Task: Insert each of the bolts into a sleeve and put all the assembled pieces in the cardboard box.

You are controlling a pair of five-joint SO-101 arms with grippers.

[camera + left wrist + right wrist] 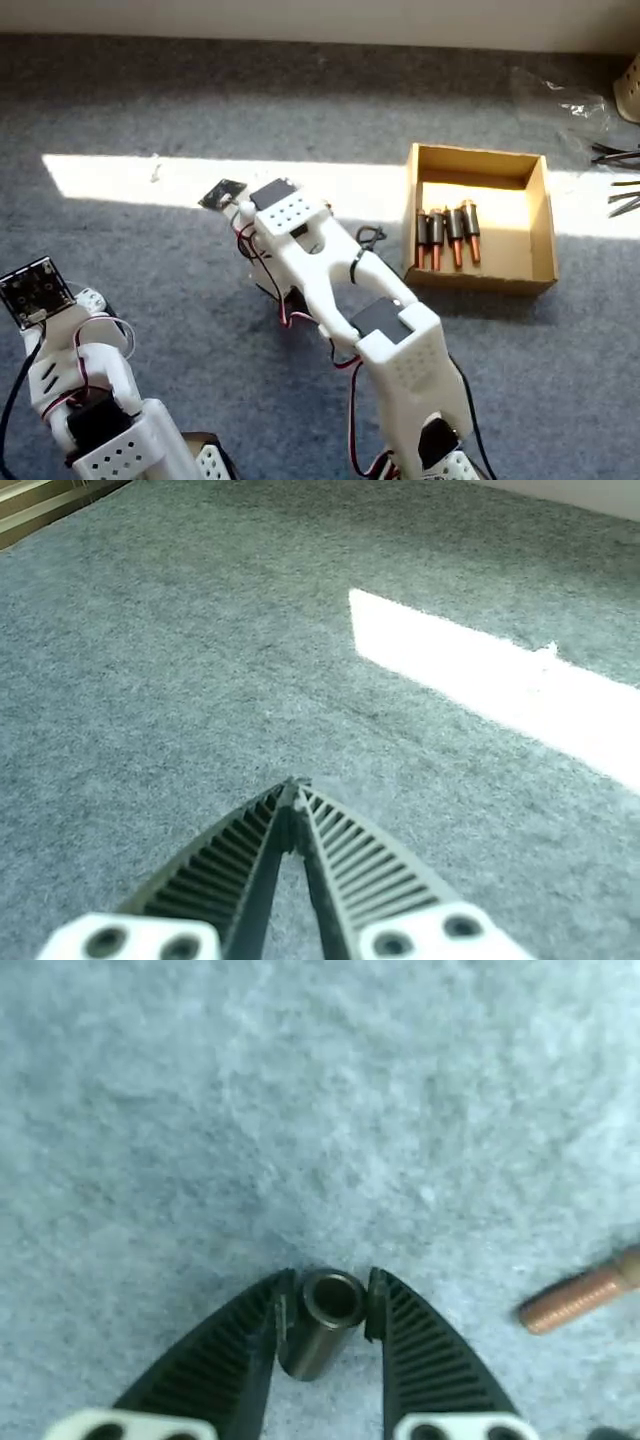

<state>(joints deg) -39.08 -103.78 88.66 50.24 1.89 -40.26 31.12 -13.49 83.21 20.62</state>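
A dark hollow sleeve (pixel 322 1325) stands between the ribbed fingers of my right gripper (pixel 330 1282), which is part open around it just above the grey carpet. A copper-coloured bolt (pixel 580 1300) lies on the carpet a short way to one side of that gripper. My left gripper (pixel 293 785) is shut with nothing in it, low over bare carpet. In the high view the right arm (pixel 330 260) stretches out over the middle of the floor, and the left arm (pixel 70 360) sits at the near left. The cardboard box (pixel 475 158) at the right holds several assembled pieces (pixel 447 235) side by side.
A bright strip of sunlight (pixel 150 175) crosses the carpet behind the arms and reaches the box. Crumpled clear plastic (pixel 560 100) and some dark tools (pixel 620 155) lie at the far right edge. Red and black cables (pixel 262 262) hang under the right arm.
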